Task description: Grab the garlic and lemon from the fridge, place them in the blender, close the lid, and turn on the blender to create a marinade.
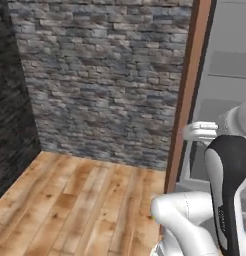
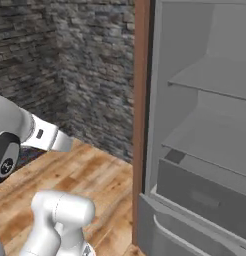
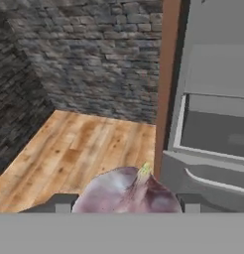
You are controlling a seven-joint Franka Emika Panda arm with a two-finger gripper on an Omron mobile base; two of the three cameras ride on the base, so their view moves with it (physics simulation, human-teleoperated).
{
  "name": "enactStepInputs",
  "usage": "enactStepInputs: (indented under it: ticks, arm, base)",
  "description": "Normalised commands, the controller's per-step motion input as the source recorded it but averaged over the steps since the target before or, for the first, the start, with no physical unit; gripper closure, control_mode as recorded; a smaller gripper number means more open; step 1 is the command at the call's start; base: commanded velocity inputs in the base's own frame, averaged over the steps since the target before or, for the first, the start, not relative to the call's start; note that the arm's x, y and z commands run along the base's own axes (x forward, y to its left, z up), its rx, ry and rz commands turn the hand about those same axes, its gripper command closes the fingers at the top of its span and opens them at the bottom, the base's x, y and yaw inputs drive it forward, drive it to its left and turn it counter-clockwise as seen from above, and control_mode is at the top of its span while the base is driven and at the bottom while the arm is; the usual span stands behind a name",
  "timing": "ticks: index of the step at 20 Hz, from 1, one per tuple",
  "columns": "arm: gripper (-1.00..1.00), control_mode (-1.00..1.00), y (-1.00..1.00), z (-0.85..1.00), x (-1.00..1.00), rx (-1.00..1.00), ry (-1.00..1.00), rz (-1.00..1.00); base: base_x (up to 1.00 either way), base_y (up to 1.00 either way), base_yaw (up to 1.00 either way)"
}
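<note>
The gripper [image 3: 126,208] is clamped on the garlic [image 3: 126,196], beside the open fridge [image 3: 213,114], above the floor [image 3: 79,154].

Glossy white arm [image 1: 187,220] of rounded segments, black joint band — small pale markings — grey-white link above

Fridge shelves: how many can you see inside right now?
2. The upper shelf sits high in the open fridge; the lower shelf is just above the grey drawer. More may be hidden above the picture's top edge.
</note>
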Motion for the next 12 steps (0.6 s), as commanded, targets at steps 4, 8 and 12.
enactStepInputs:
  ticks: [4,8,12]
  arm:
    - [1.0,1.0,0.0,0.0,0.0,0.0,0.0,0.0]
    - [1.0,1.0,0.0,0.0,0.0,0.0,0.0,0.0]
    - [1.0,1.0,0.0,0.0,0.0,0.0,0.0,0.0]
  base:
    - [0.0,0.59,0.92]
    - [0.0,0.43,0.95]
    - [0.04,0.37,0.92]
